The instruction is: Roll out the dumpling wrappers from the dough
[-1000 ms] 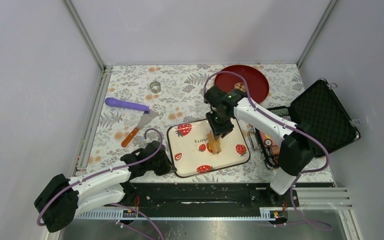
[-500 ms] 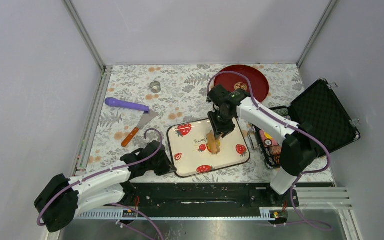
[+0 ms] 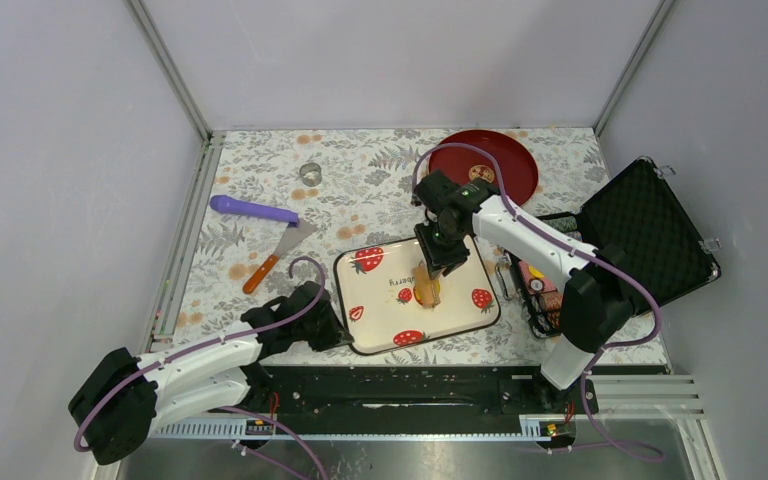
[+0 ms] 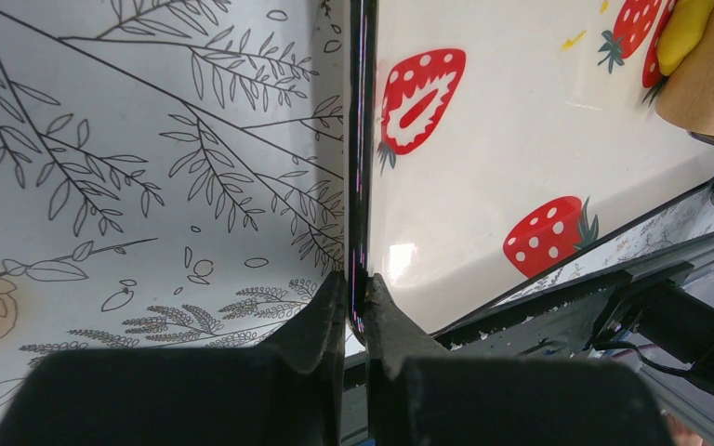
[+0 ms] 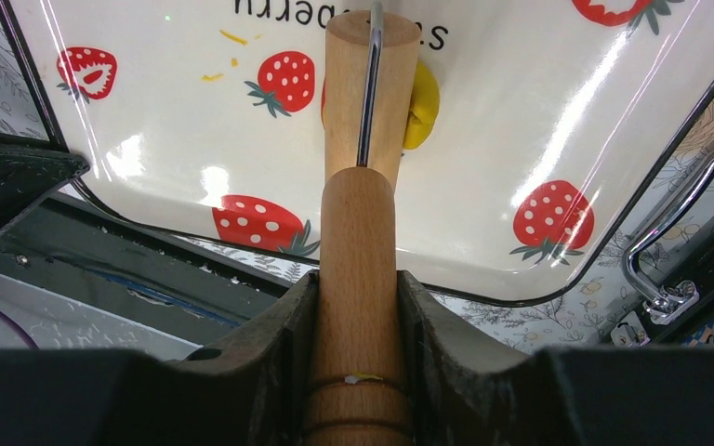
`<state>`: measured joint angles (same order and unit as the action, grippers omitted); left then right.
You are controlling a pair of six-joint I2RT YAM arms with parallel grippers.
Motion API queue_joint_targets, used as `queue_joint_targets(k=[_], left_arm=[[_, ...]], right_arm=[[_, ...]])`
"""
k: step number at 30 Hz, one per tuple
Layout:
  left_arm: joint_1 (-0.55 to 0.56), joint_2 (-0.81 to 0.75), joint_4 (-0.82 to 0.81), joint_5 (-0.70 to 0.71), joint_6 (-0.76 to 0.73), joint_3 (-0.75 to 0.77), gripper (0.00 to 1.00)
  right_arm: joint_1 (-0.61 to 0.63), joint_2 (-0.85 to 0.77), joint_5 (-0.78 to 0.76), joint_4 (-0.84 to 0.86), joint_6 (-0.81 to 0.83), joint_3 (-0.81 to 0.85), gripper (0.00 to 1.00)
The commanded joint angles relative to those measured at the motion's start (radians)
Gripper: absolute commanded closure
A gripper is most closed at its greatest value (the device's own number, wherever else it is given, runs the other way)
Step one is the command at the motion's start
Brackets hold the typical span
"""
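You are looking at a worktop (image 3: pixel 380 170) covered in a leaf-and-flower print, walled in by pale grey panels. At the far left lies a purple-handled tool (image 3: pixel 253 210). Just beside it is a spatula (image 3: pixel 278 255) with an orange handle, and a small metal ring (image 3: pixel 310 172) stands further back.

Your left claw (image 4: pixel 358 295) is pressed together on the near left rim of the strawberry tray (image 4: pixel 521 139), pinching that black edge between its fingers.

Near the middle of the tray, the dough (image 5: pixel 420 107) is a small yellow patch lying under the wooden rolling pin (image 5: pixel 370 93). It shows at both sides of the roller. Your right claw (image 5: pixel 358 288) pinches the pin's handle, with a finger snug against each side.

Behind the tray sits a red plate (image 3: pixel 485 165); there is a little round thing on it, too small to make out. At the far right, a black case (image 3: pixel 650 230) stands open at the worktop's edge.
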<state>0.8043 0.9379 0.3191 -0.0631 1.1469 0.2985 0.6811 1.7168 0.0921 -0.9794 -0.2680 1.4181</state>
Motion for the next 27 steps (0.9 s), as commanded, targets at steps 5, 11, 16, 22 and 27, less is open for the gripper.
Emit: queue_joint_targets(k=[5,11,16,22,27], left_arm=[[0.004,0.019,0.011,0.059,0.009,-0.019,1.00],[0.003,0.019,0.007,0.059,0.017,-0.021,1.00],[0.004,0.016,0.005,0.059,0.020,-0.024,1.00],[0.003,0.017,0.004,0.059,0.020,-0.024,1.00],[0.004,0.013,0.005,0.059,0.020,-0.025,1.00]], right_arm=[[0.020,0.206,-0.140,0.062,0.059,-0.118,1.00],[0.020,0.206,-0.030,0.087,0.043,-0.110,1.00],[0.007,0.203,0.035,0.117,0.032,-0.124,1.00],[-0.017,0.158,0.073,0.124,0.026,-0.143,1.00],[-0.028,0.097,0.103,0.111,0.017,-0.125,1.00]])
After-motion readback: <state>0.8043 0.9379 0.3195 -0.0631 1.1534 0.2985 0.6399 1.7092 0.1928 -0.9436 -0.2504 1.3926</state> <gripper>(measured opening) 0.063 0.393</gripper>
